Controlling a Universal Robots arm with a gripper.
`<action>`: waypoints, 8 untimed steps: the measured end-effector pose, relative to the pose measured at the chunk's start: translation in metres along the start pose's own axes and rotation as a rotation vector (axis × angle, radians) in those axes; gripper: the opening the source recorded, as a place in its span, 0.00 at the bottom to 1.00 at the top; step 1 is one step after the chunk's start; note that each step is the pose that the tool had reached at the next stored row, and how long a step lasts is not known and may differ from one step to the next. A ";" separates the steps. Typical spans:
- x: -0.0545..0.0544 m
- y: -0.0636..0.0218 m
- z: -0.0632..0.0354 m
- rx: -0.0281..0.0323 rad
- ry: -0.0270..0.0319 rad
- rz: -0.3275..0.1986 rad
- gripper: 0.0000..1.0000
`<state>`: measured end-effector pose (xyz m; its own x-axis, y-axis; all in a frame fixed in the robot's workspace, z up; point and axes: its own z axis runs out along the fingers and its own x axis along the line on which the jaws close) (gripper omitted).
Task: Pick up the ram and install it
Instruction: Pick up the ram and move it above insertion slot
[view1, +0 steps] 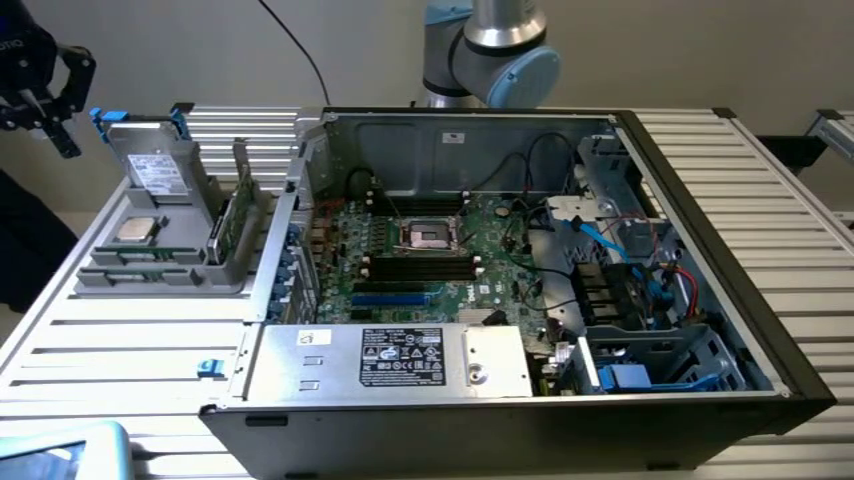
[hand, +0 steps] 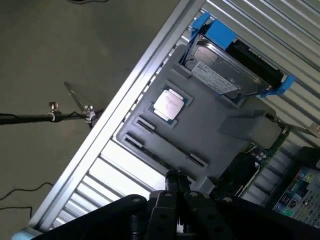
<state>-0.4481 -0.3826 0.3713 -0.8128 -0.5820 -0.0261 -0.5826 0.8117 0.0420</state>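
Slatted metal surface (view1: 120, 345), one open PC case (view1: 441, 155), one grey holder (view1: 174, 268), two rams (view1: 235, 225) upright in it, end effector (hand: 177, 179) closed, empty.

- No text, brand or number can be read with any certainty, except "OTIQ" on the gripper and "DELL" on the motherboard.
- Black label (view1: 403, 356) with white print and small marks, on the silver power supply box (view1: 497, 362) at the near side of the computer case (view1: 721, 250): the lines are too small to read.
- Small white sticker (view1: 315, 338) on the same box, toward the exterior view's left: illegible.
- White sticker (view1: 454, 135) on the far inner wall of the case: illegible.
- White label (hand: 215, 77) on the drive (hand: 250, 67) with blue tabs: rows of print, none legible.
- Silver processor chip (hand: 167, 103): any marks on its lid are unreadable.
- The rams stand edge-on; any print on them cannot be read.
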 end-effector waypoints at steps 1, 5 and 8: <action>0.000 0.0000 0.0001 -0.0005 0.0007 -0.018 0.11; 0.000 0.0000 0.0002 -0.0023 0.0039 -0.092 0.11; 0.000 0.0000 0.0003 -0.0037 0.0063 -0.147 0.11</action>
<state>-0.4481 -0.3826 0.3710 -0.7189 -0.6946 -0.0259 -0.6950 0.7178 0.0419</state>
